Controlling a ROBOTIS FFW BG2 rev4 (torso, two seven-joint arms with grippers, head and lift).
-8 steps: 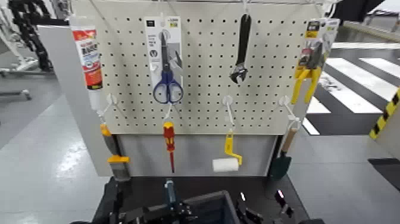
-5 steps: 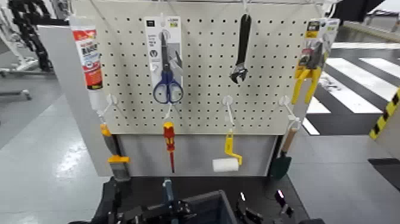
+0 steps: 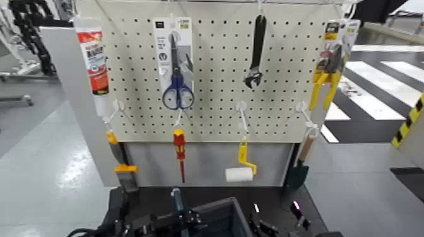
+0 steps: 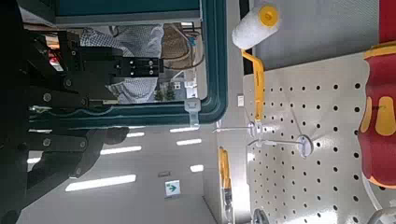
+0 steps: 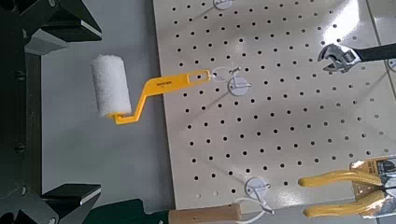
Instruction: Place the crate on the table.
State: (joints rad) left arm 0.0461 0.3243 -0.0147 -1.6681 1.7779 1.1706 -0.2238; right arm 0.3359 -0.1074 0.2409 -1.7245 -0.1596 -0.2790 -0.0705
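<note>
The dark crate (image 3: 217, 217) shows at the bottom edge of the head view, its blue-grey bar (image 3: 176, 200) sticking up, over the near part of the black table (image 3: 151, 194). Whether it rests on the table I cannot tell. My left gripper (image 3: 142, 225) is at the crate's left wall. In the left wrist view it (image 4: 103, 117) is shut on the crate's teal rim (image 4: 215, 56). My right gripper (image 3: 268, 228) is beside the crate's right wall. In the right wrist view its fingers (image 5: 56, 28) stand wide apart, with the green blade of a trowel (image 5: 126, 215) by the lower one.
A beige pegboard (image 3: 214, 69) backs the table, hung with scissors (image 3: 177, 82), a wrench (image 3: 255, 53), pliers (image 3: 328, 72), a red screwdriver (image 3: 180, 151) and a paint roller (image 3: 240, 171). A sealant tube (image 3: 94, 63) hangs left. Grey floor lies on both sides.
The crate and its bar have risen a little and shifted slightly left in the head view, together with the left gripper. The pegboard and tools have not moved.
</note>
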